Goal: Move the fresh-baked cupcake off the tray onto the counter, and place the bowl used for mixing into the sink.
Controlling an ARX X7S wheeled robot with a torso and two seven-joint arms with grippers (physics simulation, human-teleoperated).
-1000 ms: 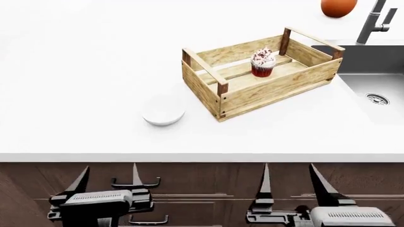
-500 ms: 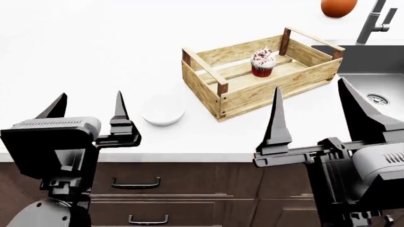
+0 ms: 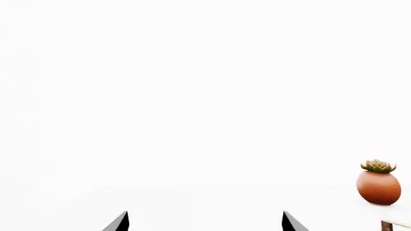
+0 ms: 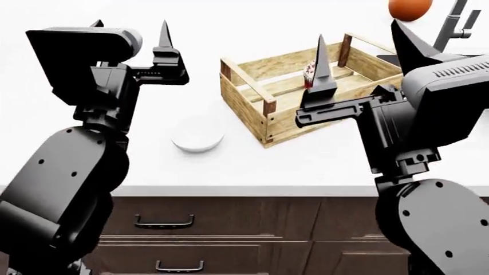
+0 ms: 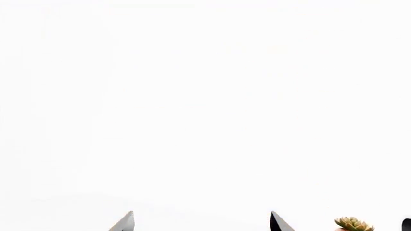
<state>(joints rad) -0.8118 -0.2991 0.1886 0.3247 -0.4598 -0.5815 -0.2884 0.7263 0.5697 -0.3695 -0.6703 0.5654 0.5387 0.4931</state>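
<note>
The cupcake [image 4: 308, 71] stands in the wooden tray [image 4: 264, 86], mostly hidden behind a finger of my right gripper [image 4: 359, 35]. Left of the tray, the white bowl [image 4: 198, 137] rests on the white counter [image 4: 252, 166]. My left gripper [image 4: 130, 26] is raised above the counter, left of the tray, open and empty. The right gripper is also open and empty, held up in front of the tray's right half. My right arm hides the sink; only its faucet [image 4: 452, 26] shows. Each wrist view shows two spread fingertips of the left gripper [image 3: 205, 222] and right gripper [image 5: 201, 222] against white.
An orange-red pot [image 4: 409, 8] stands at the back by the faucet; with its plant it also shows as the pot [image 3: 378, 185] in the left wrist view, and the plant [image 5: 353, 224] in the right wrist view. Dark cabinet drawers [image 4: 229, 229] lie below the counter edge.
Both arms have risen from below the counter edge to well above it, and the right gripper now covers the cupcake and sink. Both grippers stayed open.
</note>
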